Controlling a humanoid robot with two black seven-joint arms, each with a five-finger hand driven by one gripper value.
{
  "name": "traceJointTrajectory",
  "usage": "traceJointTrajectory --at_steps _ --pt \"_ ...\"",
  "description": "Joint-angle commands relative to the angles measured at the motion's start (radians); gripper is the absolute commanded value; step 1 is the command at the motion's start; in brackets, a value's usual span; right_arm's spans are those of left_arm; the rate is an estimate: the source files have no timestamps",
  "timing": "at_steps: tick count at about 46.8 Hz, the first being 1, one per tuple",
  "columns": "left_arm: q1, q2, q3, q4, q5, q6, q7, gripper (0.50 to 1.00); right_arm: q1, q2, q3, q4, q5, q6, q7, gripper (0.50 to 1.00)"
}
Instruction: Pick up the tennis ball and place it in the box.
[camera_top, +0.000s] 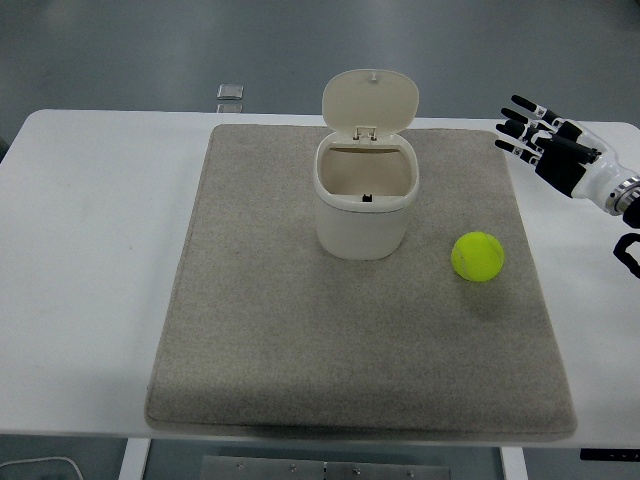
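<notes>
A white table (90, 250) stands on a grey-blue floor (120, 50) under even light.

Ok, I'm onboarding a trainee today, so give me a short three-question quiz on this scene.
1. True or false: the box's lid is open.
2. Where is the ball? A) inside the box B) on the mat, right of the box C) in the right hand
3. Fill in: the right hand's fingers are ___ and hold nothing.

Key
1. True: the lid stands hinged up behind the opening.
2. B: it lies on the mat, apart from box and hand.
3. Spread: the hand is above the table's right edge.
</notes>
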Motion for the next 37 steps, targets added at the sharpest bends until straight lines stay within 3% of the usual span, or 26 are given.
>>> traceJointTrajectory --at_steps 1,37 --pt "0.001 0.000 0.000 -0.001 0.000 0.000 0.000 0.992 0.001 -0.009 0.000 0.000 0.000 0.002 0.000 0.917" --pt "-0.005 0.000 0.000 0.003 0.000 0.000 0.000 0.992 0.002 -0.021 0.000 -0.003 -0.011 -0.001 0.014 0.917"
